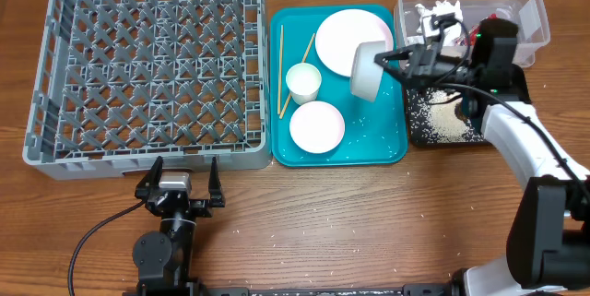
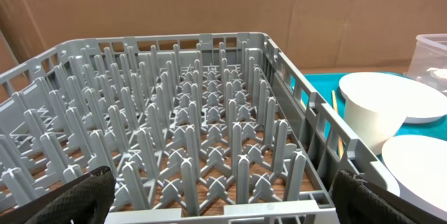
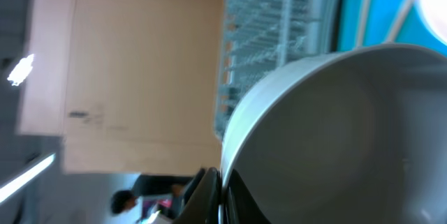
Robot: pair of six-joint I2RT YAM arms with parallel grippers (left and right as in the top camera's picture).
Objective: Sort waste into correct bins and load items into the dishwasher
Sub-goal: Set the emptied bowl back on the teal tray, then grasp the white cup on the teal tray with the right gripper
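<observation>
My right gripper (image 1: pixel 398 59) is shut on the rim of the white bowl (image 1: pixel 367 70), which hangs tipped on its side over the right edge of the teal tray (image 1: pixel 369 151). In the right wrist view the fingers (image 3: pixel 209 192) pinch the bowl (image 3: pixel 349 133) wall. On the teal tray lie the plate (image 1: pixel 353 40), the cup (image 1: pixel 303 82), the smaller dish (image 1: pixel 316 126) and the chopsticks (image 1: pixel 281 70). The grey dishwasher rack (image 1: pixel 152 65) has nothing in it. My left gripper (image 1: pixel 184 164) is open just before the rack's front wall (image 2: pixel 279 206). Rice covers the black tray (image 1: pixel 447 116). A napkin (image 1: pixel 438 12) lies in the clear tub (image 1: pixel 535 10).
A few rice grains are scattered on the teal tray near the small dish. Bare wooden table runs along the front. Cardboard walls stand behind the rack. The right arm reaches in from the right over the black tray.
</observation>
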